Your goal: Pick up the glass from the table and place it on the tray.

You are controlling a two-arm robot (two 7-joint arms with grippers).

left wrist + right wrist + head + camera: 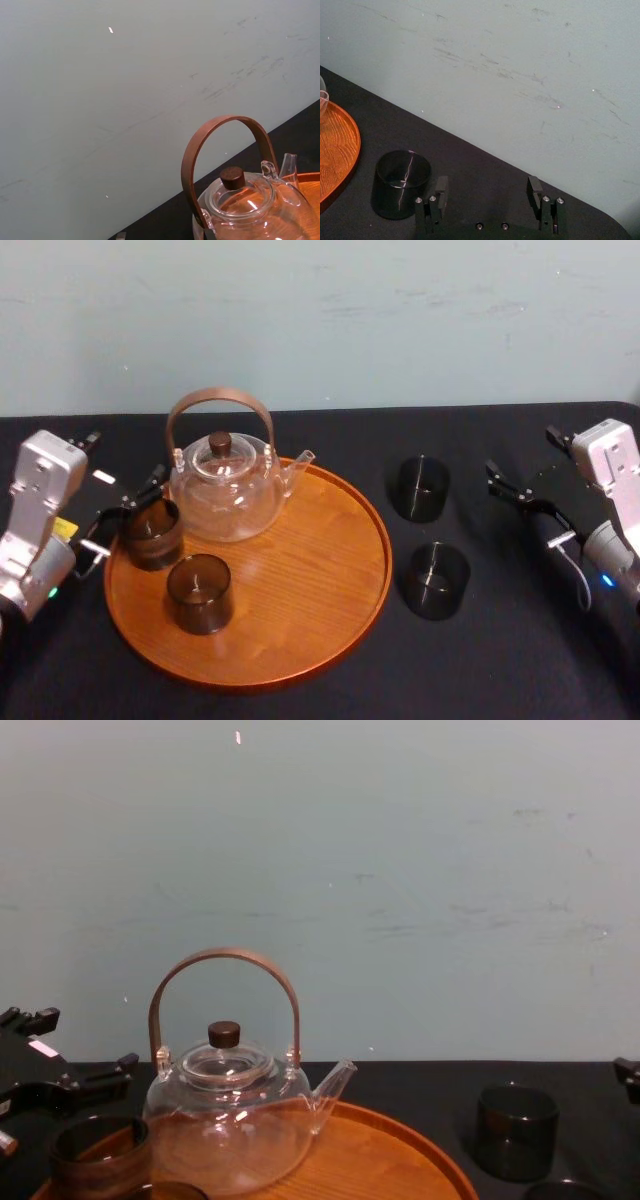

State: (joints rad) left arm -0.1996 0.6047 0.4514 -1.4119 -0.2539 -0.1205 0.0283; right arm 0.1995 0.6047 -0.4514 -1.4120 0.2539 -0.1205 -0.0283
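The table [520, 660], black cloth all over, took up most of the scene. The tray [325, 560] sat left of centre on it, with the glass teapot [225, 490] parked at its back edge, spout to the right. The left gripper [124, 462] hung by the tray's left rim, fingers spread and holding nothing, right next to the left glass [152, 533]; couldn't tell if they touched. The right gripper [488, 192] was way over on the right above the cloth, fingers wide apart too, empty. The left glass stood on the tray just beside the teapot, with the front glass [199, 592] on the tray nearer the robot. The far glass [419, 488] and near glass [437, 580] were both on bare cloth just right of the tray.
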